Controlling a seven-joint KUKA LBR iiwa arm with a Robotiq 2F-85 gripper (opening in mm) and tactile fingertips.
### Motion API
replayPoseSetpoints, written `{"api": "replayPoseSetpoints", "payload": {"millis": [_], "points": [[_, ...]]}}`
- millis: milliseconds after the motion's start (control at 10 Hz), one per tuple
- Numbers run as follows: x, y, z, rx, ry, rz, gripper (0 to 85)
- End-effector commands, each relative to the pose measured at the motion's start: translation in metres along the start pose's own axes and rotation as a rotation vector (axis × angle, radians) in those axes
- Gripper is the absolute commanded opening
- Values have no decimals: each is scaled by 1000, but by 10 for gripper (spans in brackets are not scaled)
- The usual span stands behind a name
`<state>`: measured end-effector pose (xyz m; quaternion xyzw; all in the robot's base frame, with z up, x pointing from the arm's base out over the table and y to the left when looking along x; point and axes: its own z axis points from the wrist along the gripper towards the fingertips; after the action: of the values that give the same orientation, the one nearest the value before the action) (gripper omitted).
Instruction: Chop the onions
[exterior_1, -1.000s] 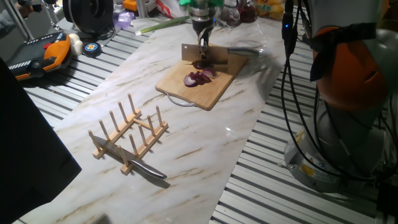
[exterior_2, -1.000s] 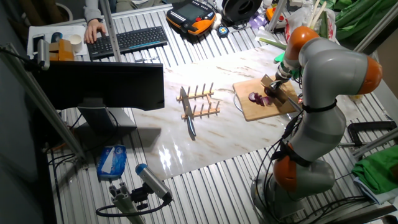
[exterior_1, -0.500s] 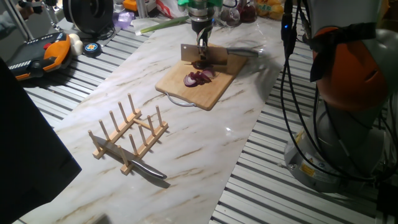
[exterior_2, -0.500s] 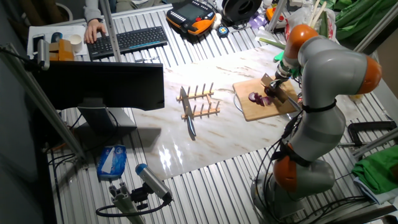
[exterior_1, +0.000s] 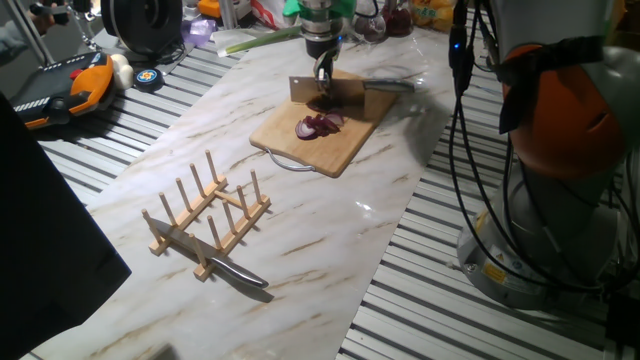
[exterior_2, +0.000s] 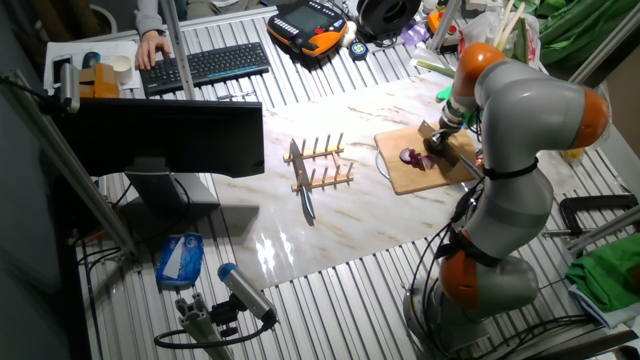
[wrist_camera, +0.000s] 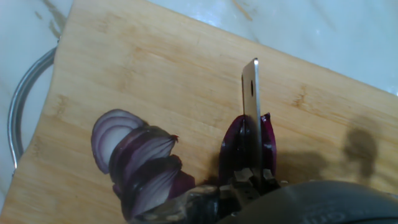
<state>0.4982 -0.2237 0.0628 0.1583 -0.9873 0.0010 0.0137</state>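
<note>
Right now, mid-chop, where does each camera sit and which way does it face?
One fixed view: to one side of the arm's base, facing the cutting board; shows the gripper and orange-grey arm.
The other fixed view: high, on the monitor side, looking down on the table; shows the whole arm.
Hand view: looks straight down the cleaver into the onion; shows only the gripper's tip.
Shared: board, onion slices, cleaver.
</note>
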Motion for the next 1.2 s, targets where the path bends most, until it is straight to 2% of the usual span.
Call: {"api": "replayPoseSetpoints", "payload": {"millis": [0, 200, 600, 1100], "points": [[0, 0, -1, -2, 6, 1, 7], [-2, 1, -1, -7, 26, 11, 7], [-1, 1, -10, -2, 42, 19, 7], [-3, 2, -5, -1, 44, 31, 7]]}}
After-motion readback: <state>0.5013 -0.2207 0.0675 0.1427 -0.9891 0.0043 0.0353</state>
